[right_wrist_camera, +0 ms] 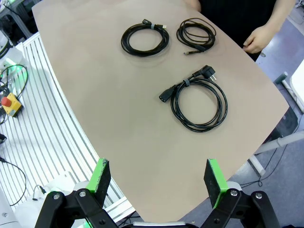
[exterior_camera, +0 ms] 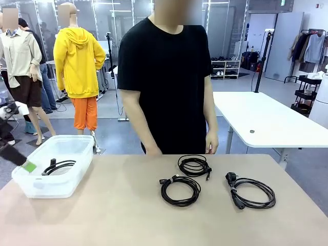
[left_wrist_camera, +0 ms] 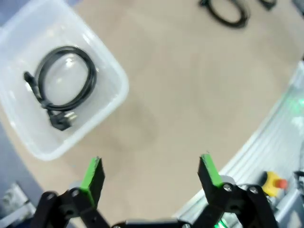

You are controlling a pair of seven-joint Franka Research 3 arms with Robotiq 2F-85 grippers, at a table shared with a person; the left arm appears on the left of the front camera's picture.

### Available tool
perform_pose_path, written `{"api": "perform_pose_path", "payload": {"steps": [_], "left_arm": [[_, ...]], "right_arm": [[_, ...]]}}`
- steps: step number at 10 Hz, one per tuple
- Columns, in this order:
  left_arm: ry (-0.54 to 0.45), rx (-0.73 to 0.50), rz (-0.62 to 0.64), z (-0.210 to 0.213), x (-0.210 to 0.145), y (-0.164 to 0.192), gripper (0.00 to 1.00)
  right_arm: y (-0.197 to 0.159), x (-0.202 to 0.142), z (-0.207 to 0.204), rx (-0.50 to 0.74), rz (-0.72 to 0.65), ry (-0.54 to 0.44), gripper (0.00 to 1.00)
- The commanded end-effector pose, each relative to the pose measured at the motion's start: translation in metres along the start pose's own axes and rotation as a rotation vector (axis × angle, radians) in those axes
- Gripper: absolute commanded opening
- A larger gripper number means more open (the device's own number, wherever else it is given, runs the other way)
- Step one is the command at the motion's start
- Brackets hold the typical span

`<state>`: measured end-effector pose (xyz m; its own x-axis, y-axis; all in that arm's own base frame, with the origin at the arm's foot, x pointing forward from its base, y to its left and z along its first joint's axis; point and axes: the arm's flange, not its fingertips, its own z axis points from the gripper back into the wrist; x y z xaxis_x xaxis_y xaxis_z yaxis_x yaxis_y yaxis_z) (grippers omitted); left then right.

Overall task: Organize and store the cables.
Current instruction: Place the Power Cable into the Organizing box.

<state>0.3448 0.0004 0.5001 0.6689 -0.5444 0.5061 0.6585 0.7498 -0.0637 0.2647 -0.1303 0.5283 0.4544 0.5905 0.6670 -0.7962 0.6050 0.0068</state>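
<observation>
The wide beige counter [exterior_camera: 118,215] carries everything; a person in a black T-shirt [exterior_camera: 164,77] stands at its far edge. At the robot's left sits a translucent white plastic bin [exterior_camera: 48,188] with one black coiled cable [left_wrist_camera: 61,80] already inside. Three more lie right of centre: a thick black power-cord coil [exterior_camera: 251,192] with a chunky plug, a medium black coil [exterior_camera: 180,189] and, behind it, a thin black coil [exterior_camera: 195,165]. The left pincer [left_wrist_camera: 151,164] hangs released and empty beside the bin; the right pincer [right_wrist_camera: 156,166], likewise, well short of the cords. Storing looks partly done; the next move calls for reaching one loose coil and gripping across its strands. No brand or label is legible.
</observation>
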Motion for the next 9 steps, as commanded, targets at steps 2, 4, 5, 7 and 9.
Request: {"api": "perform_pose_path", "payload": {"steps": [2,4,5,7,9], "left_arm": [[-0.153,-0.130,-0.229,0.010,-0.049,-0.013,1.00],[-0.210,-0.139,-0.393,0.012,-0.072,-0.015,1.00],[-0.215,-0.158,-0.331,0.012,-0.069,-0.013,1.00],[-0.193,-0.111,-0.352,0.037,-0.034,0.012,1.00],[-0.193,-0.111,-0.352,0.037,-0.034,0.012,1.00]], "right_arm": [[-0.001,0.000,0.001,-0.004,0.013,-0.009,1.00],[-0.001,0.000,0.001,-0.004,0.013,-0.009,1.00],[-0.001,0.000,0.001,-0.004,0.013,-0.009,1.00],[-0.001,0.000,0.001,-0.004,0.013,-0.009,1.00],[-0.001,0.000,0.001,-0.004,0.013,-0.009,1.00]]}}
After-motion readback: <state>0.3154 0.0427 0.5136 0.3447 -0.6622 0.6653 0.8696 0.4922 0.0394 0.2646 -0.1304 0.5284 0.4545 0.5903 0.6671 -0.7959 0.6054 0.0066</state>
